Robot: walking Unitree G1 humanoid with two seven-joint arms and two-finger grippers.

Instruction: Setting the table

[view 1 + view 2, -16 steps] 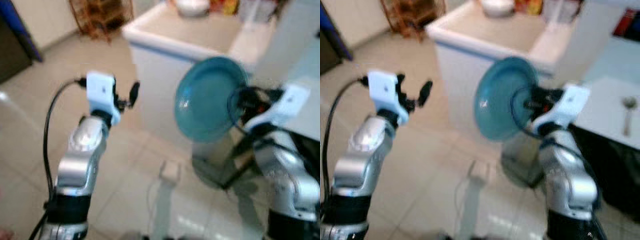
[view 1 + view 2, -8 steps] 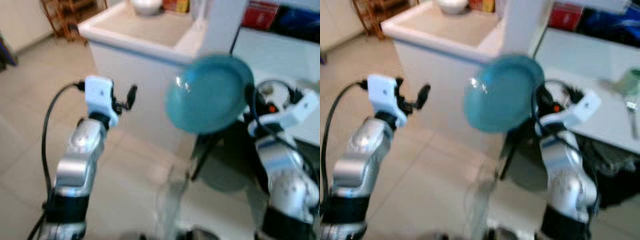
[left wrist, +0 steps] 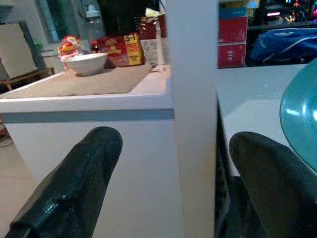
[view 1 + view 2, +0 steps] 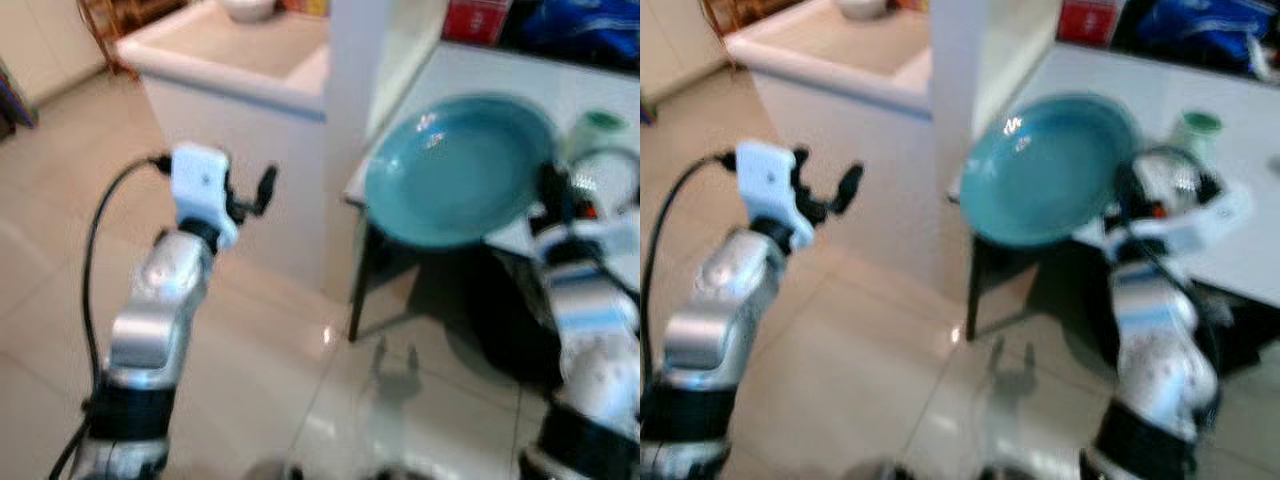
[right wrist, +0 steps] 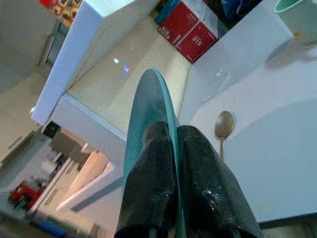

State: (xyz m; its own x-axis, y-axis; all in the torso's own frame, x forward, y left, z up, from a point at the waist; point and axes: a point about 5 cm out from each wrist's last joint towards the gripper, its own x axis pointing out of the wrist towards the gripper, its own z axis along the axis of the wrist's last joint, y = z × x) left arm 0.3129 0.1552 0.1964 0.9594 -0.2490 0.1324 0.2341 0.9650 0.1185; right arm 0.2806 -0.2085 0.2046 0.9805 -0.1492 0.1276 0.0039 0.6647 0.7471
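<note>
right gripper [image 5: 171, 148] clamped on the rim of a teal plate [image 4: 455, 170], jaws pinched tight with the plate edge between them. plate held up in the air at right, tilted with its hollow face toward the camera, over the near left corner of a white desk [image 4: 1230, 240] and above the dark gap beneath it. on the desk, far right of the plate, a green cup [image 4: 1196, 128]; a spoon [image 5: 223, 126] lying flat on the white top, apart from the plate. red boxes [image 3: 233, 39] and a blue bag [image 3: 282, 42] at the far edge of the desk. left gripper [image 3: 168, 163] raised at left, well apart from the plate, jaws spread wide and holding nothing. beyond it a white pillar [image 3: 192, 99], and left of that a counter [image 3: 89, 94] with a white bowl [image 3: 85, 63] and red and yellow packets [image 3: 116, 49] at its far end. pale tiled floor [image 4: 250, 350] below, glossy, with a reflection near the desk leg. head views somewhat blurred.
</note>
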